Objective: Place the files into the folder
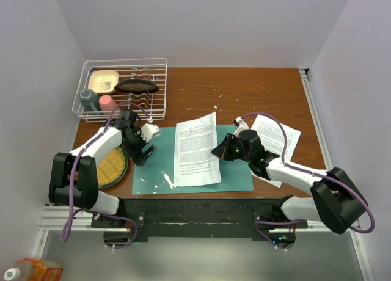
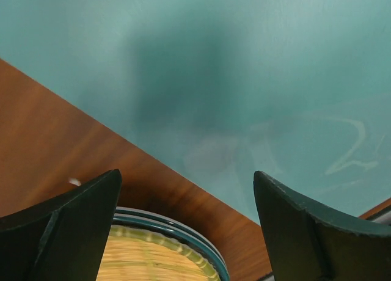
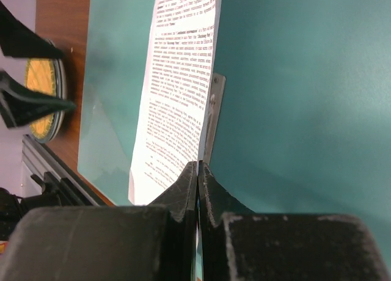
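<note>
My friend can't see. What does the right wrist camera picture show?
The right hand is pinched shut on the edge of a white printed sheet, held over the teal folder beside its metal clip. At the far left, a round woven yellow plate sits on the wooden table.

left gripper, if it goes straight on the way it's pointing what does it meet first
Most likely the teal folder, near its left edge: the open left gripper points down at it, with the table and the woven plate just beside. Depth is unclear.
</note>
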Available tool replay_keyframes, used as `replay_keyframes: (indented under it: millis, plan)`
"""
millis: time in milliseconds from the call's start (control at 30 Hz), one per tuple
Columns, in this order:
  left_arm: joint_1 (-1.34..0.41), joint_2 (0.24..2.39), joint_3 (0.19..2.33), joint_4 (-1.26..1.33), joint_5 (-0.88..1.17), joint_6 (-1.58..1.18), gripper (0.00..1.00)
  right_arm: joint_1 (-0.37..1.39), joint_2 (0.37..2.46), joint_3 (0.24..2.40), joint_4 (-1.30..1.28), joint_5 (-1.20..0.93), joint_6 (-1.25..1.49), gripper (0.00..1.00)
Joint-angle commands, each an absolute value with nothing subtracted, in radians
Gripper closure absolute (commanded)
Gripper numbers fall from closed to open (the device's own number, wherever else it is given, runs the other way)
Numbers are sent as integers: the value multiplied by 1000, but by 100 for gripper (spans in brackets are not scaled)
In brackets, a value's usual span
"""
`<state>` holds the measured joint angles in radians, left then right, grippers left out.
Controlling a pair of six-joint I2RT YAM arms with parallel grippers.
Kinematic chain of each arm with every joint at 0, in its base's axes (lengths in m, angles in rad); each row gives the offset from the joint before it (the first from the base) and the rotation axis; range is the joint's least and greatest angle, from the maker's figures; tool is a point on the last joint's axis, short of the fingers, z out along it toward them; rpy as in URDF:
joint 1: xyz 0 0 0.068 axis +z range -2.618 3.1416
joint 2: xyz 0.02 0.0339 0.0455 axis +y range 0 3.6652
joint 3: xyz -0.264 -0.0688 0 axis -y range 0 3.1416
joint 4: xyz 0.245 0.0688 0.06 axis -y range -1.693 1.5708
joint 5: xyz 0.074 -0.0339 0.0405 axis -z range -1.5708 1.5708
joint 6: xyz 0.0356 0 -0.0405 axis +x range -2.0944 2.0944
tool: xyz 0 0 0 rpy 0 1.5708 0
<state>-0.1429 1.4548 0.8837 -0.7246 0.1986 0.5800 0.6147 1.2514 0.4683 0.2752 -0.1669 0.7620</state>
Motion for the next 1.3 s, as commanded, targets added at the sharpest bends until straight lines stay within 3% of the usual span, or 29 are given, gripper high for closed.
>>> replay_keyframes:
  millis: [0, 400, 1267]
  plan:
    - [-138, 1401, 822, -690, 146, 666, 8, 617, 1278, 548, 339, -149, 747, 100]
    - [-126, 1345, 716, -693, 113, 864, 11, 617, 1359, 578, 406, -178, 782, 100]
    - [-133, 1419, 718, -693, 186, 884, 11, 689, 1298, 446, 466, -100, 759, 100]
